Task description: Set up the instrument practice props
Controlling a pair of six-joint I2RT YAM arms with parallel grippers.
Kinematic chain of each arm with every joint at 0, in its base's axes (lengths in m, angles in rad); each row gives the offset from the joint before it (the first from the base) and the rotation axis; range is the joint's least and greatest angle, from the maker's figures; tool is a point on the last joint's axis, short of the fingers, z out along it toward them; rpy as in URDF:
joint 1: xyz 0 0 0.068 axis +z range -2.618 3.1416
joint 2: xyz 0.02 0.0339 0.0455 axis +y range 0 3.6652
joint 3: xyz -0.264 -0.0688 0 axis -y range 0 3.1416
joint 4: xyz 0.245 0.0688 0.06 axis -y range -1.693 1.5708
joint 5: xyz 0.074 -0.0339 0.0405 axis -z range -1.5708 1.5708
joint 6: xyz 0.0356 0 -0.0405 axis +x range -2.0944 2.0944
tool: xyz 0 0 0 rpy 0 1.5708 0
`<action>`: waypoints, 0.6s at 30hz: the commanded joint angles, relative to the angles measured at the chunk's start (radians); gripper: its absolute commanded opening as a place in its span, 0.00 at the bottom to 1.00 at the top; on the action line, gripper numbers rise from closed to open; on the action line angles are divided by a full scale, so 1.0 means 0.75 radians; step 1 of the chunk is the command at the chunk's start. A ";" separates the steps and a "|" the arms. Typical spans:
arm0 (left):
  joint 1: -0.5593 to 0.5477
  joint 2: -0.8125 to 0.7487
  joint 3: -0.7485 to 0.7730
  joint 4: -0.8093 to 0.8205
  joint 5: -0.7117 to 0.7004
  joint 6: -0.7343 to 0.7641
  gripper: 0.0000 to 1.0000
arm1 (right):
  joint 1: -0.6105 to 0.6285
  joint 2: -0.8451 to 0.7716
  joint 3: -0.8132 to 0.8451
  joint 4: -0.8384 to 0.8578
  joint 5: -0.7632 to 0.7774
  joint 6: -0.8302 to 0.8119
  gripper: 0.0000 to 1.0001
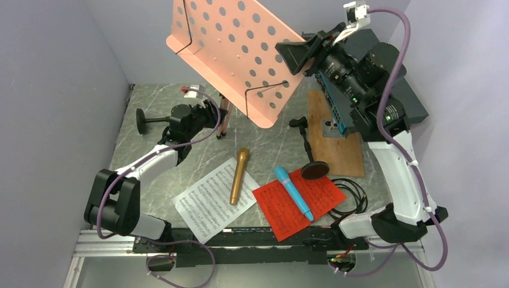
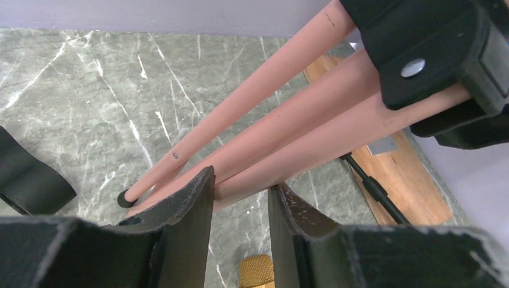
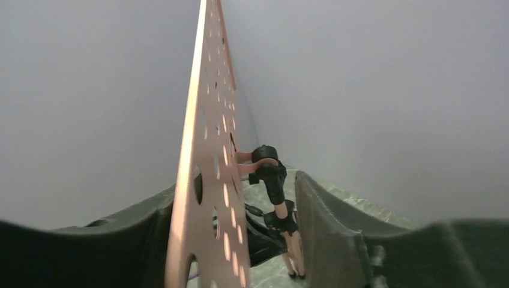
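One pink hole-punched music desk (image 1: 211,55) stands raised and tilted over the far middle of the grey marble-patterned table (image 1: 150,174), carried on pink tripod legs (image 2: 288,120) that are drawn close together into a bundle. The left gripper (image 2: 243,180) is at the lower part of these legs. In the left wrist view the lowest tube runs between its two fingertips, which meet it on either side, so this gripper is pinching the legs. The right gripper (image 3: 237,192) is up at the desk's right edge. Its jaws are spread, with the perforated plate between them, close to one finger and well clear of the other.

A white sheet-music page (image 1: 204,207) lies flat near the front of the table, and a gold microphone (image 1: 239,176) rests across its upper corner. Beside it on the right is a red sheet-music page (image 1: 282,207) with a blue microphone (image 1: 294,193) lying on top. One black round-based pole (image 1: 314,170) lies with its base at the red page's far edge. A second black round-based pole (image 1: 141,120) lies at the far left, near the left arm. To the right is a plain wooden board (image 1: 345,150), and a large flat dark-teal box (image 1: 414,105) sits beyond it under the right arm. A coiled black cable (image 1: 355,191) lies just right of the red page.
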 commanded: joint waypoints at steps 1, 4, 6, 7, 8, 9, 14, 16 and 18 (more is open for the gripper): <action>-0.001 0.002 -0.026 -0.068 0.021 -0.122 0.00 | 0.000 0.100 0.088 0.018 -0.109 0.025 0.47; -0.001 -0.009 -0.035 -0.036 0.039 -0.123 0.00 | 0.000 0.135 0.113 0.038 -0.159 0.042 0.29; -0.001 -0.008 -0.016 -0.043 0.076 -0.105 0.00 | 0.000 0.142 0.116 0.052 -0.160 0.051 0.13; -0.003 -0.007 0.000 -0.059 0.097 -0.098 0.00 | -0.001 0.147 0.123 0.061 -0.165 0.057 0.03; -0.003 -0.007 0.012 -0.074 0.105 -0.096 0.02 | 0.000 0.156 0.134 0.066 -0.179 0.062 0.00; -0.003 -0.010 0.023 -0.089 0.103 -0.096 0.09 | 0.000 0.169 0.153 0.066 -0.205 0.065 0.00; -0.003 -0.039 0.083 -0.157 0.108 -0.064 0.61 | 0.000 0.274 0.316 -0.007 -0.345 0.047 0.00; -0.003 -0.033 0.137 -0.226 0.129 -0.025 0.80 | 0.000 0.302 0.364 -0.037 -0.378 0.048 0.00; -0.003 -0.024 0.173 -0.267 0.152 0.024 0.89 | 0.000 0.316 0.374 -0.032 -0.410 0.060 0.00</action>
